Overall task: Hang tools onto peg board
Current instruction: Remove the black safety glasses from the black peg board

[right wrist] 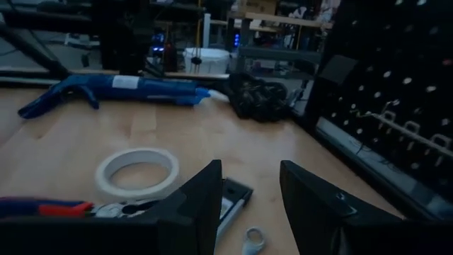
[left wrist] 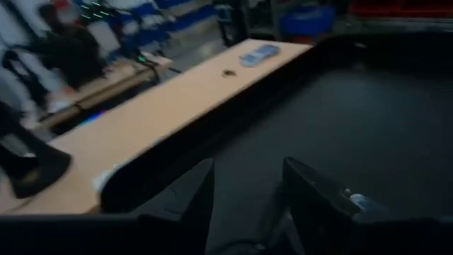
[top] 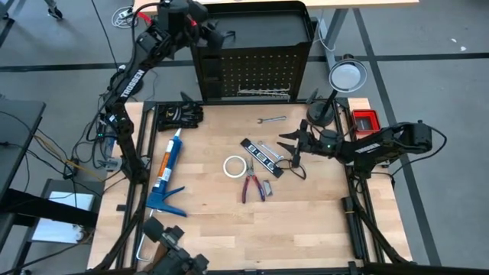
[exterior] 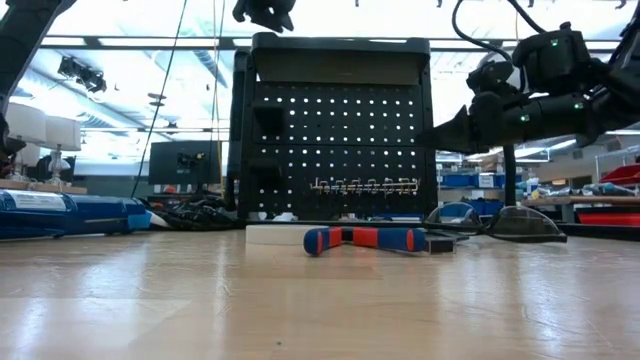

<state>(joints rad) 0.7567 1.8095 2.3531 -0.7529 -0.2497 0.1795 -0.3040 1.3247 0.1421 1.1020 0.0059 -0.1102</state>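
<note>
Left gripper (left wrist: 244,202): fingers spread, holding nothing, raised over the top of the peg board's (top: 252,72) black frame; its arm reaches up from the table's left edge to the board's upper left corner. Caulking gun (top: 166,172) lies at the table's left. Tape roll (top: 234,166), level bar (top: 261,156) and pliers (top: 253,187) lie mid-table, a wrench (top: 270,120) nearer the board. Right gripper (top: 294,145): fingers parted with a clear gap, empty, hovering well above the table beside the bar; its arm extends level from the right edge, past the lamp (top: 345,76).
</note>
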